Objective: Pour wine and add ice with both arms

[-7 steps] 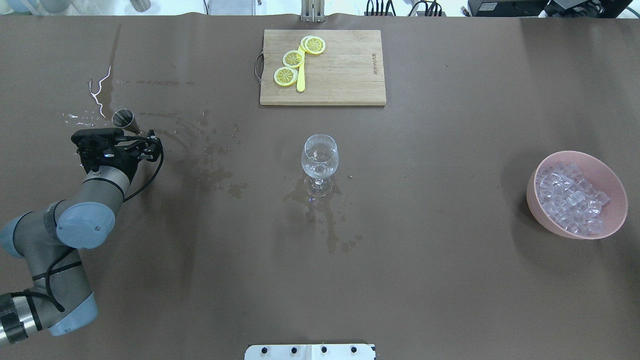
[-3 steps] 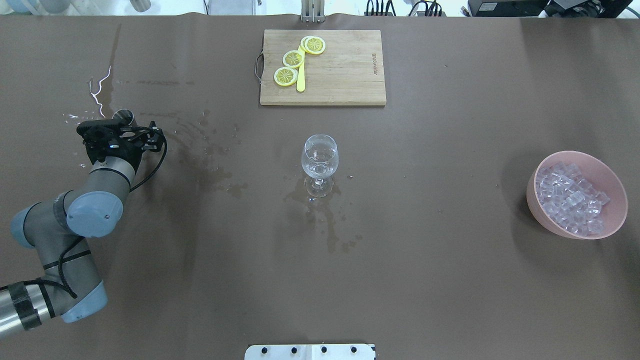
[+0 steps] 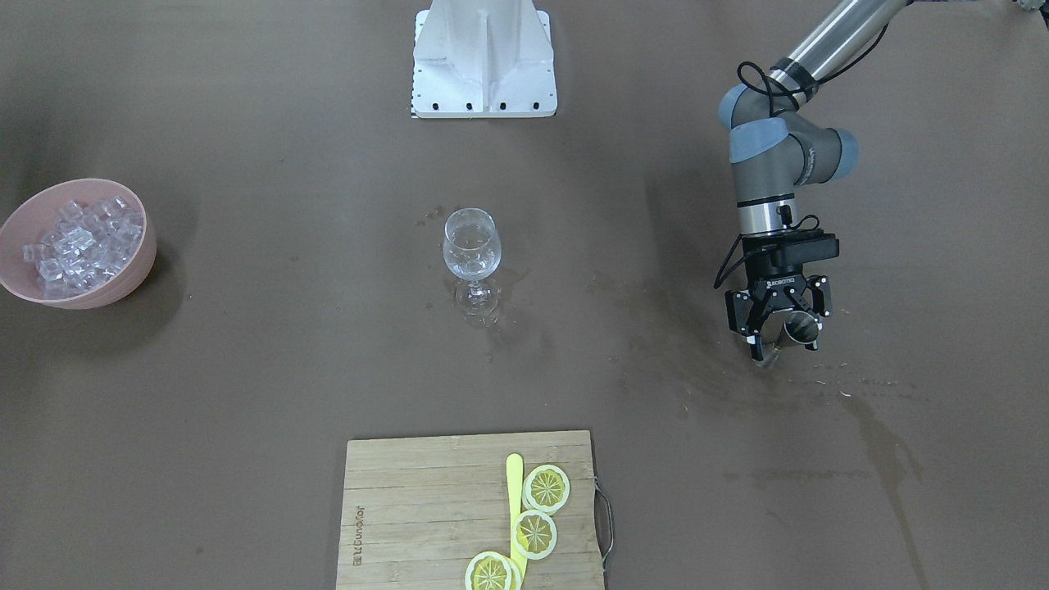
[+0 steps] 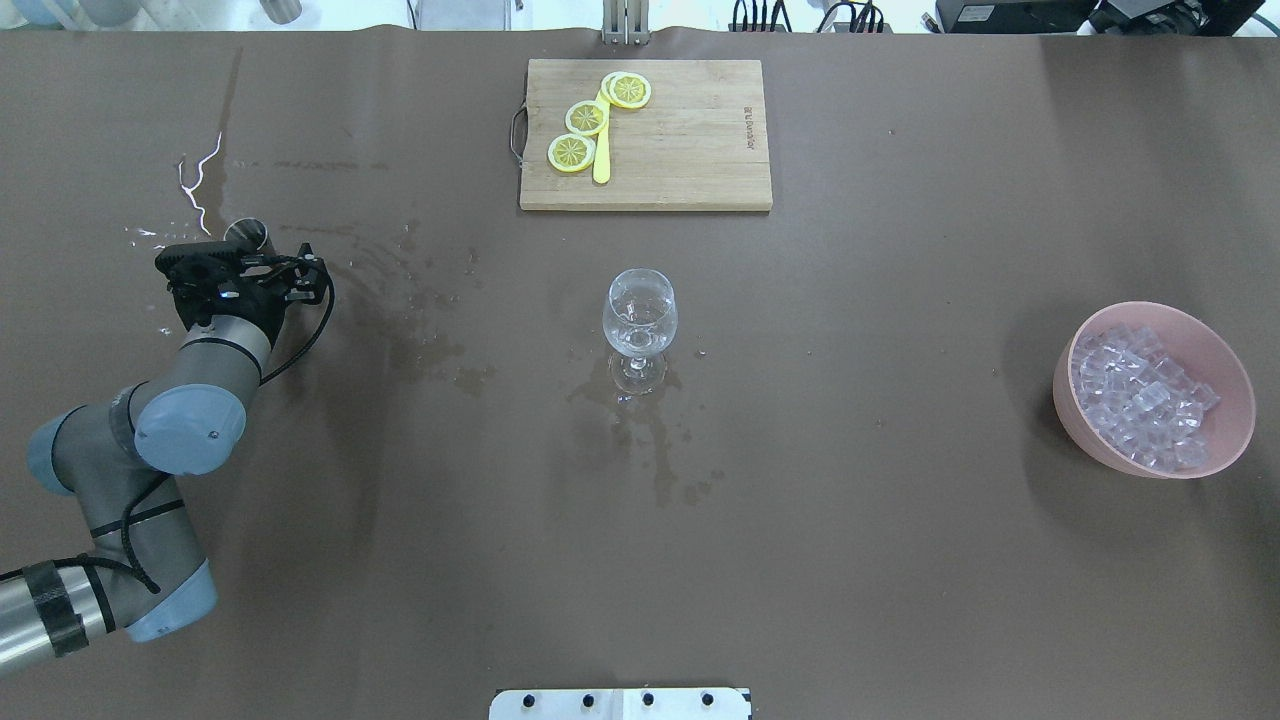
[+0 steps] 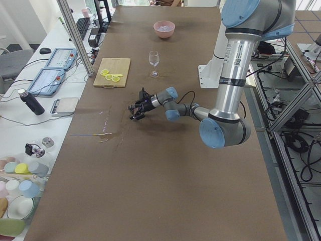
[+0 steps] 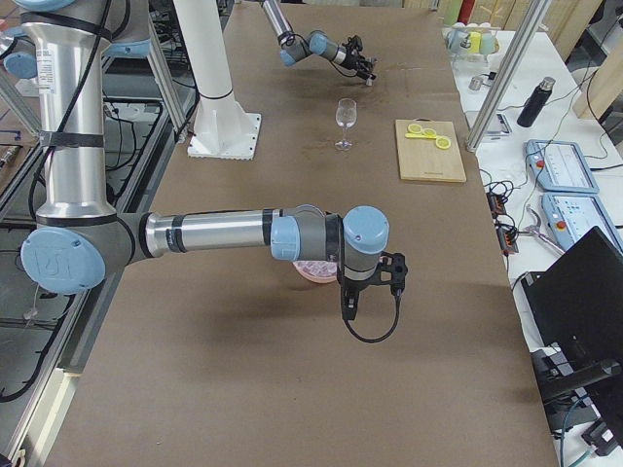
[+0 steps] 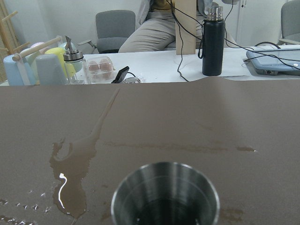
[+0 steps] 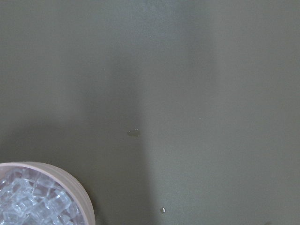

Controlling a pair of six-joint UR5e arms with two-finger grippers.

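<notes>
Both ends of the tabletop (image 3: 246, 369) are occupied. Facing the robot, we see the left claw (image 3: 783, 342) with its fingers either side of an upright steel cup (image 3: 803, 328); we cannot tell whether they press it. Ice (image 3: 74, 242) fills a pink bowl (image 3: 131, 283) at the opposite end, well apart from the central glass (image 3: 471, 246). Overhead, wet stains (image 4: 440, 350) lie between cup and glass. From the right end, the right claw (image 6: 348, 304) points down, the bowl partly hidden behind its arm; we cannot tell its spread. Its wrist view catches the bowl's rim with ice inside.
</notes>
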